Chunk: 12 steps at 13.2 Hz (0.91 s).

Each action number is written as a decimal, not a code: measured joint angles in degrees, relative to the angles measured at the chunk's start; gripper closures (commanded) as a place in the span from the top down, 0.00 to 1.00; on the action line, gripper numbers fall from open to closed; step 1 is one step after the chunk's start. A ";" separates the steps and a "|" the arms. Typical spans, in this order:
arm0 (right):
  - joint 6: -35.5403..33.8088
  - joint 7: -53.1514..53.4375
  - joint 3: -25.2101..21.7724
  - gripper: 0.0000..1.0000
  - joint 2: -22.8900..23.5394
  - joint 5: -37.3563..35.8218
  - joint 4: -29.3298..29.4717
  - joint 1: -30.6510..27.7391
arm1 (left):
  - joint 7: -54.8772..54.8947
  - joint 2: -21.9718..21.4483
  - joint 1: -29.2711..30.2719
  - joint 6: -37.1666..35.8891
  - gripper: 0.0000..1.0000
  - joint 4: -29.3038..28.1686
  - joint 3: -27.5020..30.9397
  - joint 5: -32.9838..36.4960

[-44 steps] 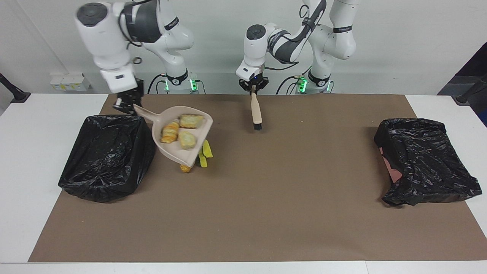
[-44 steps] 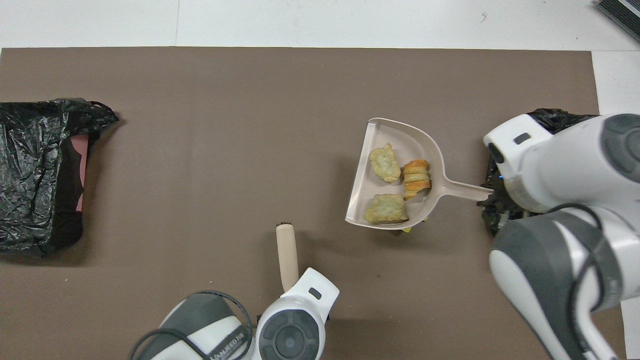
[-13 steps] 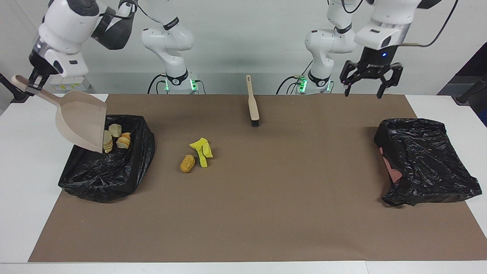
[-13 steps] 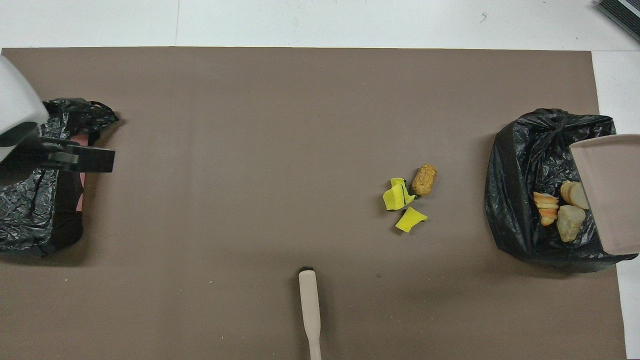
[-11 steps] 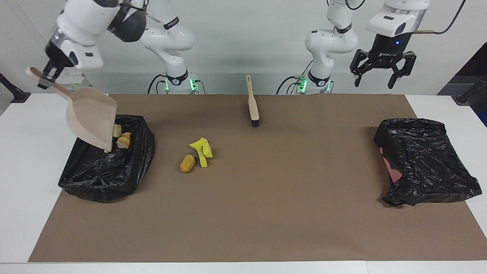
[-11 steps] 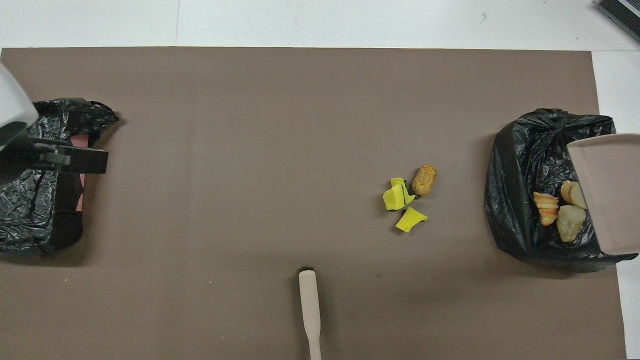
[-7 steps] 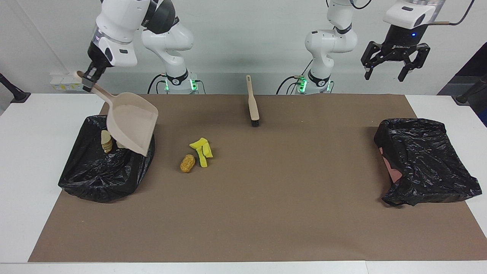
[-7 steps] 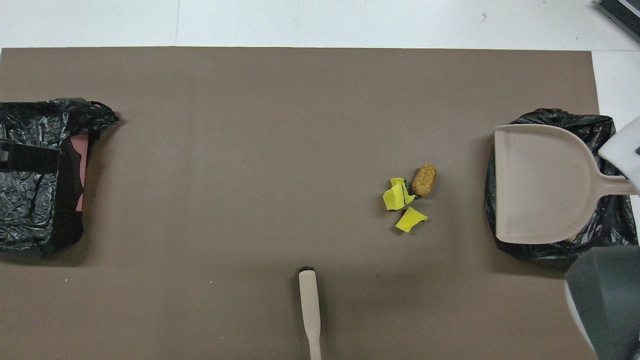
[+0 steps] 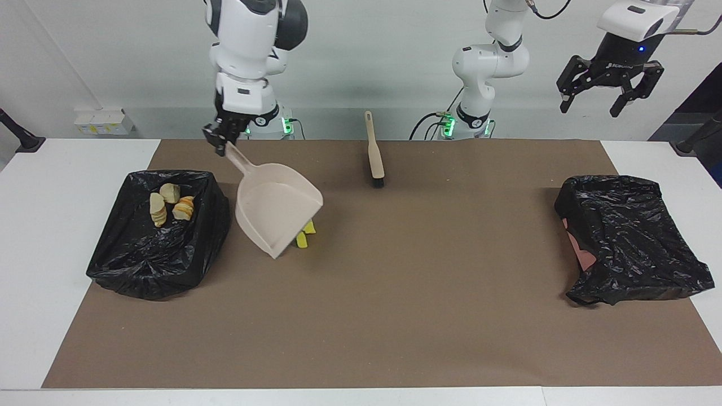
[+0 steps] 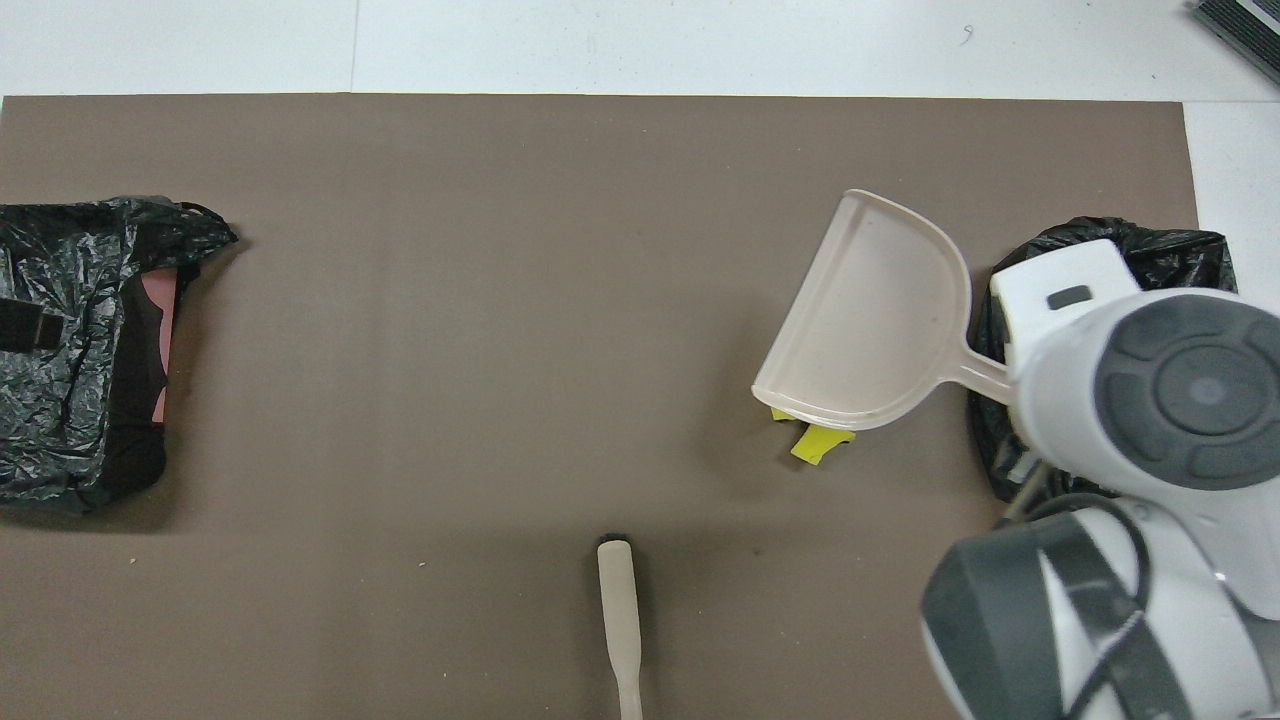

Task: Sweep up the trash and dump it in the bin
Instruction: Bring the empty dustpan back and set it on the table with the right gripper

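Right gripper (image 9: 221, 140) clamps the beige plastic dustpan (image 9: 277, 213) over yellow foam pieces (image 9: 305, 234).
Left gripper (image 9: 611, 93) hangs spread wide above the tabletop's corner.

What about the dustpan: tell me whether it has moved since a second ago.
Yes. The right gripper has carried the dustpan off the bin toward the table's middle, over the yellow pieces.
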 measured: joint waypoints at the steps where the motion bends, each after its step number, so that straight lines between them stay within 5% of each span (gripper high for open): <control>1: 0.99 7.39 0.11 0.00 1.63 1.84 0.15 2.02 | 0.01 -0.87 0.04 -0.01 1.00 -1.02 0.00 0.00; 6: 11.28 39.20 0.16 0.00 13.77 7.65 3.33 10.51 | 0.01 -2.30 0.10 -0.19 1.00 -2.90 0.06 0.00; 12: 19.73 63.91 0.10 0.00 30.17 8.84 16.11 17.76 | -0.09 -2.51 0.16 -5.93 1.00 -3.04 0.74 -0.01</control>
